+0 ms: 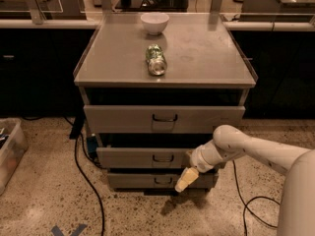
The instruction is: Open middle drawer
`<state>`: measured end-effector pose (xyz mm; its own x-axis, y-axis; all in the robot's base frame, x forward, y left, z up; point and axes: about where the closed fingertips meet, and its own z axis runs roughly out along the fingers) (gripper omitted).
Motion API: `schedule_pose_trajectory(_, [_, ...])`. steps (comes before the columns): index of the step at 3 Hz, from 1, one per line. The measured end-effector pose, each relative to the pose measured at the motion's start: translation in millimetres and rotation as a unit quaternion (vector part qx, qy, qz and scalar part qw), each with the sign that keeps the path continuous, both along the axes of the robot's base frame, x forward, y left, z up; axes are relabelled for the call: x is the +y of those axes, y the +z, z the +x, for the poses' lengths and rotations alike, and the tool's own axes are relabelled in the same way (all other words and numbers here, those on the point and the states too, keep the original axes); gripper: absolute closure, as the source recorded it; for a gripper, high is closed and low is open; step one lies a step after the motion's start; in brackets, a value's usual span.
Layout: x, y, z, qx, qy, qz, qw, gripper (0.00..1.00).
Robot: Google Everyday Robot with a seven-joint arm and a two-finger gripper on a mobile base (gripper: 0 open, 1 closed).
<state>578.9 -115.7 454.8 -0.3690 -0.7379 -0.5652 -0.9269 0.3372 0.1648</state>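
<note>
The middle drawer (pixel 133 158) is the medium-height grey front in the cabinet, with a small dark wire handle (pixel 162 158) at its centre. It sits between the taller top drawer (pixel 123 119) and the thin bottom drawer (pixel 133 180). My gripper (pixel 186 180), cream-coloured, hangs from the white arm (pixel 236 144) that comes in from the right. It is to the right of and just below the middle drawer's handle, in front of the bottom drawer's right part, apart from the handle.
A white bowl (pixel 154 22) and a green can (pixel 156 60) lying on its side are on the cabinet top (pixel 206 53). Black cables (pixel 86 176) run over the floor on the left and right. A plastic bin (pixel 9 151) stands at the far left. Dark counters stand behind.
</note>
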Motion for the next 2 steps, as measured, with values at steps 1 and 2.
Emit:
schedule_pose_trajectory(1, [0.0, 0.2, 0.2, 0.0, 0.0, 0.0, 1.0, 0.0])
schedule_pose_trajectory(2, [-0.8, 8.5, 9.6, -0.022, 0.0, -0.003, 0.9998, 0.0])
